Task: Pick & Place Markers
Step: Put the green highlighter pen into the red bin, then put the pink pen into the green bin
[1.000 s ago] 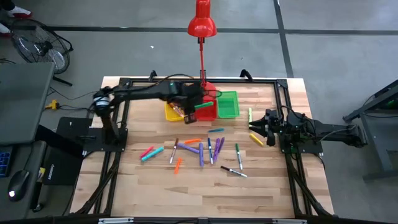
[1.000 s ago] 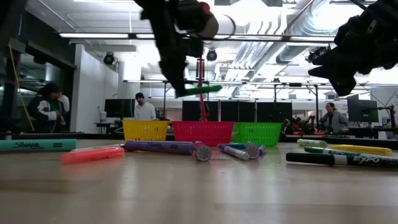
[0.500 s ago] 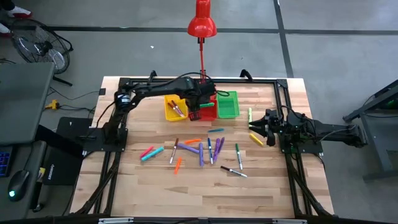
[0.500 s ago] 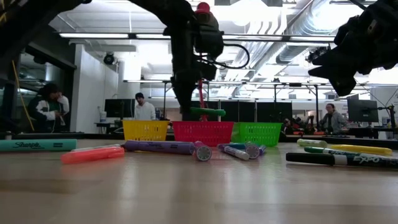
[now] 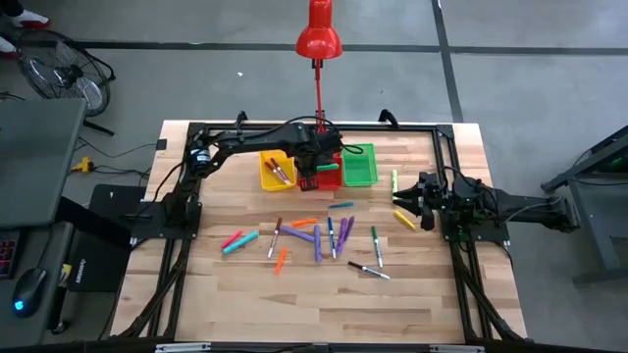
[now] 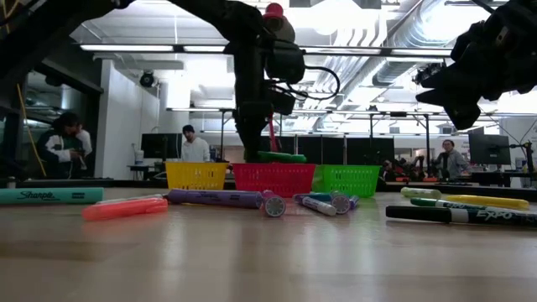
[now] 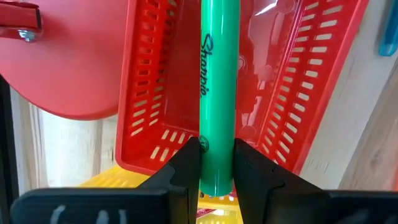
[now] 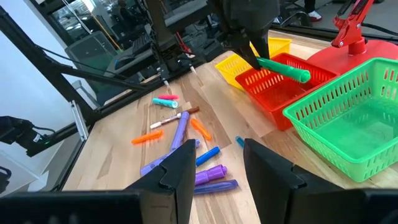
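The wooden table [image 5: 412, 284] carries both arms, a red lamp [image 5: 319, 29], three small bins and a scatter of markers. The left arm reaches across to the red bin [image 5: 326, 175], which stands between the yellow bin [image 5: 265, 176] and the green bin [image 5: 360, 165]. The left gripper [image 7: 216, 163] hangs just over the red bin's rim, its fingers [image 7: 186, 163] clamped on a green marker [image 7: 219, 81]. That marker is a smooth, glossy green barrel held level above the bin, with "Sharpie" written along it in dark script. The right gripper [image 8: 213, 165] waits at the table's right side, holding nothing, its fingers parted with a clear gap between them.

The loose markers [image 5: 316, 235] lie mid-table: purple, orange, blue, pink, teal, green and black ones, some touching. A few more sit in the yellow bin. In the low view, a teal marker [image 6: 50, 195] reads "Sharpie" and a black one [image 6: 457, 215] reads "EXPO".
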`<act>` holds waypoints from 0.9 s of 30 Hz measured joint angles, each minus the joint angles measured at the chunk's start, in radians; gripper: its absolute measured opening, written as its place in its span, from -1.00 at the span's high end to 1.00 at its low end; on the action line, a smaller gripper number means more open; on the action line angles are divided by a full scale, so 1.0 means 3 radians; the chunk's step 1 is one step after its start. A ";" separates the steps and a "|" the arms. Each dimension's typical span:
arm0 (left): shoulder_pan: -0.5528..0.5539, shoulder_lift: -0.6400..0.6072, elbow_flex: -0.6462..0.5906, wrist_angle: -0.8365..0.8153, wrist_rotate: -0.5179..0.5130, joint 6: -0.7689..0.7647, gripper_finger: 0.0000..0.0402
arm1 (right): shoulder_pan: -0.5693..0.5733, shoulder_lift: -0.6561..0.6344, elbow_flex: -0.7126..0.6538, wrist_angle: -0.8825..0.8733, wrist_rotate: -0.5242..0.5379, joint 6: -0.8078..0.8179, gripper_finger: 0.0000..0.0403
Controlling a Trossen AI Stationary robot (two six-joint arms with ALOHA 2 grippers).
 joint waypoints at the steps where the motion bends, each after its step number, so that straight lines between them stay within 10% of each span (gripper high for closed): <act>1: 0.0000 0.0000 0.0000 0.0001 0.0000 -0.0001 0.64 | 0.0000 0.0000 0.0001 0.0000 0.0000 0.0000 0.38; 27: -0.0140 -0.0313 -0.0040 -0.0300 -0.0085 -0.0705 0.37 | 0.0001 0.0000 0.0001 0.0000 0.0001 0.0000 0.38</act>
